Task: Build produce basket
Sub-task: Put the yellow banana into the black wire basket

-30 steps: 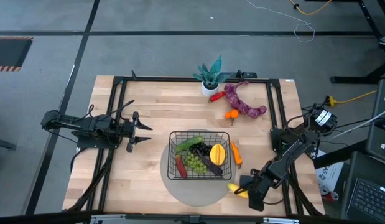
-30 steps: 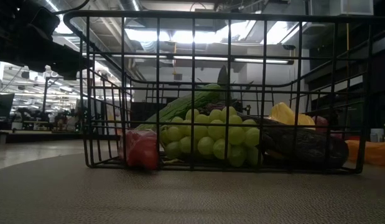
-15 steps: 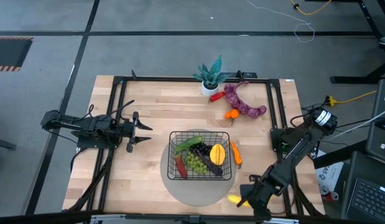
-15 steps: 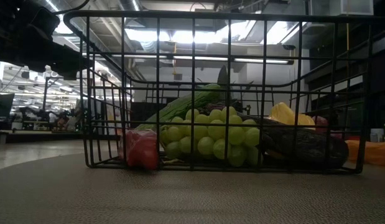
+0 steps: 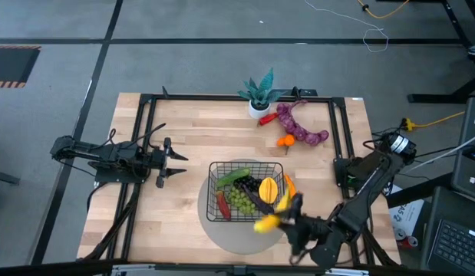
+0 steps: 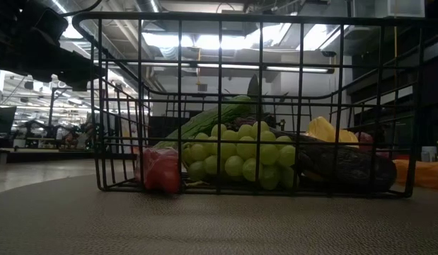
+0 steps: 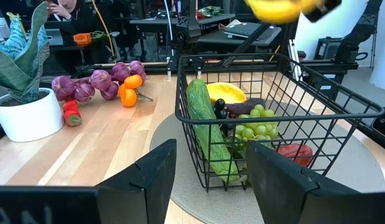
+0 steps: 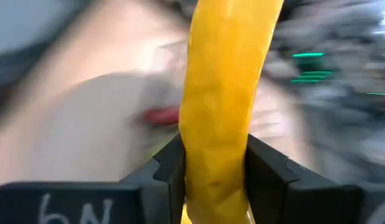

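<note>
The right gripper [image 5: 287,224], clamped across a yellow toy banana [image 5: 269,219] whose long axis crosses its fingers, hangs just beside the square black wire-grid basket's [image 5: 212,192] near right corner, nearer than the spread left gripper [image 5: 178,163].

Your right arm reaches in high from the right, bent at the elbow, wrist turned toward the middle of the surface. Its right end effector [image 5: 287,224] has both fingers [image 8: 170,171] clamped on the banana [image 8: 223,93]. Your left arm lies outstretched at the left side, its left end effector [image 5: 178,164] spread wide and empty.
</note>
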You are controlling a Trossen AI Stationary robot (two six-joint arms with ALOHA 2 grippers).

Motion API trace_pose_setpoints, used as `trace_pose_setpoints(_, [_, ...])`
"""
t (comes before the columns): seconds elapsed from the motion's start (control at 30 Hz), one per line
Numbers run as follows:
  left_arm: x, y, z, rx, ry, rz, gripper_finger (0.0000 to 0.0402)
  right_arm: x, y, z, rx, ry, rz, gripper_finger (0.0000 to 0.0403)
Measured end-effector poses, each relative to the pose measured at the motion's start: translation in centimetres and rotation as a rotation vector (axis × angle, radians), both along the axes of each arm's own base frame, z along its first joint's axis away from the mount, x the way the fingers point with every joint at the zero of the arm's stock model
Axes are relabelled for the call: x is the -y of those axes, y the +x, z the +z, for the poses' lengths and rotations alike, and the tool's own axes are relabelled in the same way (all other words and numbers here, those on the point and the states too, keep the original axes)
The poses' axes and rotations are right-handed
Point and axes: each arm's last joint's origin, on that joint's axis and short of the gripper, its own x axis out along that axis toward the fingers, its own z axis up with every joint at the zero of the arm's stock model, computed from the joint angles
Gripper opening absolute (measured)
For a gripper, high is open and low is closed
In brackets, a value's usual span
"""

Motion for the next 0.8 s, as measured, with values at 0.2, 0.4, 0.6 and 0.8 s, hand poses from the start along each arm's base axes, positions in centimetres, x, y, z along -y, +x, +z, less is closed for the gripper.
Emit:
trace_pose_setpoints(0.2, [0.0, 0.0, 0.0, 0.000, 0.000, 0.000, 0.0188, 1.7, 0.8, 1.7, 0.303, -0.181, -0.356, 0.0126])
trace_pose_setpoints(0.4, [0.0, 0.0, 0.0, 0.000, 0.000, 0.000, 0.0188, 3.8, 2.6, 1.9, 0.367, -0.180, -0.498, 0.0126])
trace_pose_setpoints(0.6, [0.0, 0.0, 0.0, 0.000, 0.000, 0.000, 0.0188, 6.3, 4.9, 1.3, 0.224, -0.025, -0.445, 0.0126])
trace_pose_setpoints(0.8, [0.0, 0.0, 0.0, 0.000, 0.000, 0.000, 0.0188, 9.2, 6.9, 1.6, 0.115, 0.068, -0.422, 0.0126])
